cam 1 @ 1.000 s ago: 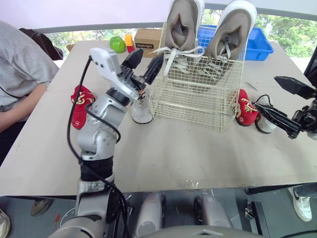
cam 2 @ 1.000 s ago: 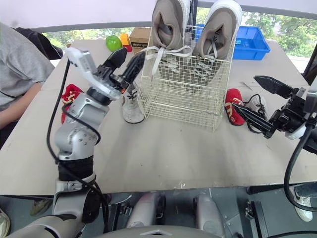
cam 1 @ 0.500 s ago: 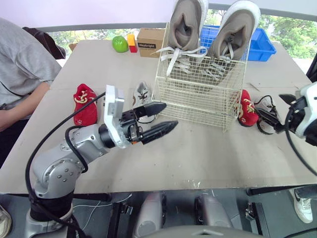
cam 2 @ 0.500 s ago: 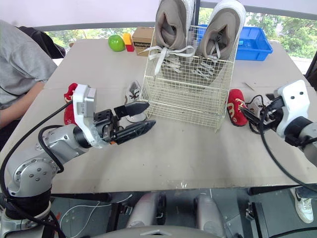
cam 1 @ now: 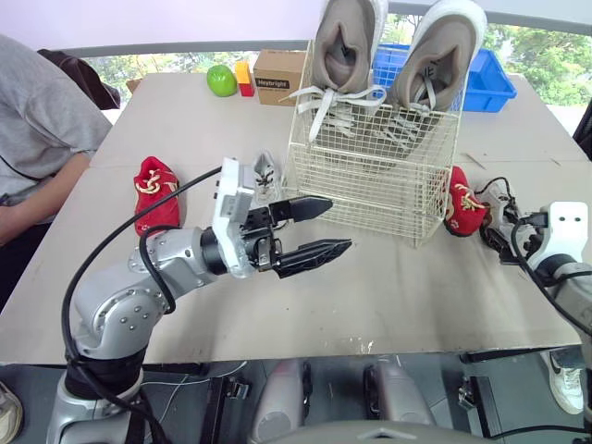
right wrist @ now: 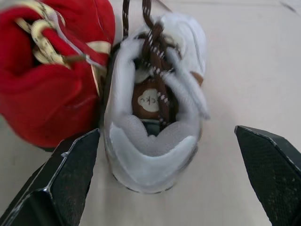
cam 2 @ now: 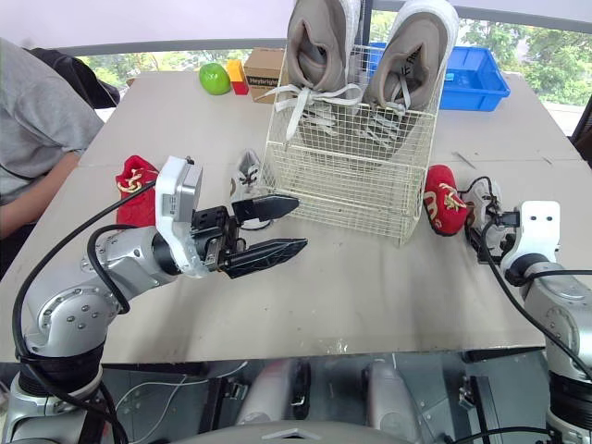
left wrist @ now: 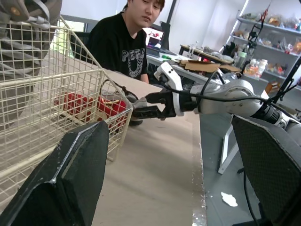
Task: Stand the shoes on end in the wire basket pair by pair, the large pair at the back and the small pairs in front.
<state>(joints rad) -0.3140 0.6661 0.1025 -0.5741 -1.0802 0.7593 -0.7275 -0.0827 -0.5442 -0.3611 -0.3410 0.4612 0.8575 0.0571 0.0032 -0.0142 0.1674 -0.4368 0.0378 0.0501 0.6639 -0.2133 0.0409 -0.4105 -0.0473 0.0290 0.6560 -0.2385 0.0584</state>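
Large pair (cam 1: 388,55) stands at the back of the wire basket (cam 1: 370,190) — small pairs next. Right pincer (right wrist: 167,131), wide open and empty, faces the white shoe (right wrist: 155,103) beside the basket — advance, then close. Left pincer (cam 1: 339,224) open, empty.

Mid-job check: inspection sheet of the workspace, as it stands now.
Surface: table, nothing spilled seen.
Job's things: large grey pair on end at the wire basket's back; left red shoe, left white shoe left of it; right red shoe, brown-laced shoe right of it.
Clutter: green apple, cardboard box, blue bin at the far edge.
Grippers: left gripper open, empty; right gripper open astride the brown-laced shoe.
Cables: black cable along the left arm.
Surroundings: person in grey at the table's left.
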